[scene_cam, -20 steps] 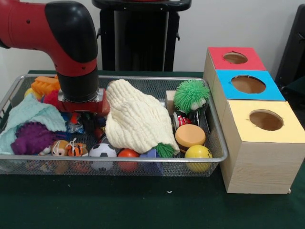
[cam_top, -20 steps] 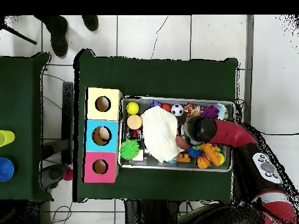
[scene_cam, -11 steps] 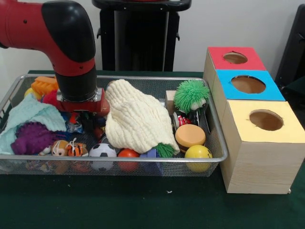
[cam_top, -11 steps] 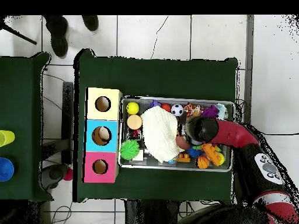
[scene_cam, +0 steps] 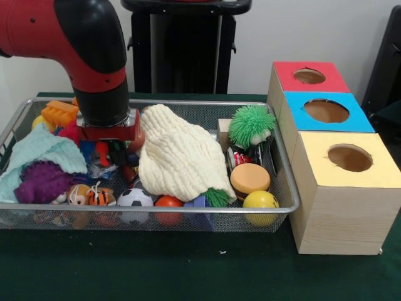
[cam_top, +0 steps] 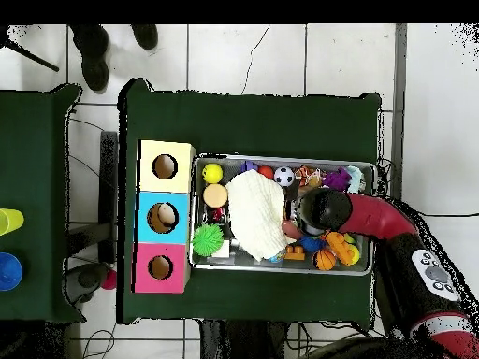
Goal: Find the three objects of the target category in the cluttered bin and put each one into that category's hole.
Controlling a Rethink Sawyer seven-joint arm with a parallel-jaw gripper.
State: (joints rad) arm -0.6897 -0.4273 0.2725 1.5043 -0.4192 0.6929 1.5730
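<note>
Down in the wire bin (scene_cam: 285, 188), left of the cream cloth (scene_cam: 178, 157), the claw (scene_cam: 111, 152) sits among small toys; I cannot tell its grip. Lift slowly, straight up. From above, three holes wait left: yellow hole (cam_top: 165, 166) farthest.

Glossy red arm (scene_cam: 37, 28) with black rounded elbow cap (scene_cam: 91, 28).

Cream waffle-knit cloth (scene_cam: 178, 157), black-and-white football (scene_cam: 135, 199), spiky green ball (scene_cam: 250, 125) (boxes (scene_cam: 338, 188) topped red, blue, yellow).
</note>
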